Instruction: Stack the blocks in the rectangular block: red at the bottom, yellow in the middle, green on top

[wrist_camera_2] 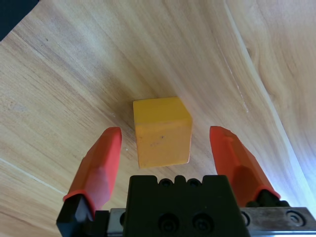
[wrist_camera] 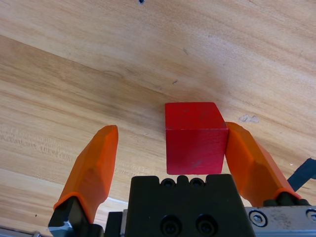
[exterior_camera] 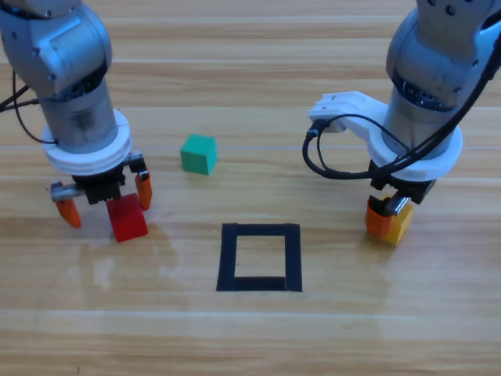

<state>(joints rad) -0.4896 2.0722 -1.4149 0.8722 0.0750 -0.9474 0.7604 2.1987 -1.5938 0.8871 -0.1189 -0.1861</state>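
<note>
Two orange tools gape: left tool (exterior_camera: 106, 201) straddling matte red cube (exterior_camera: 127, 218), right tool (wrist_camera_2: 165, 148) yellow cube (wrist_camera_2: 161, 131).

The left grey six-joint arm (exterior_camera: 66, 78) comes down from the top edge on the left side of the high view, its wrist pointing steeply downward at the table. Its gripper of two orange jaws (exterior_camera: 106, 201) sits low with the jaws spread apart; in the left wrist view (wrist_camera: 168, 163) one jaw lies against the side of what stands between them, the other stands clear. The right grey arm (exterior_camera: 438, 70) descends on the right side, wrist likewise turned down. Its orange-jawed gripper (exterior_camera: 389, 215) is low too, jaws parted and touching nothing in the right wrist view (wrist_camera_2: 165, 158).
</note>
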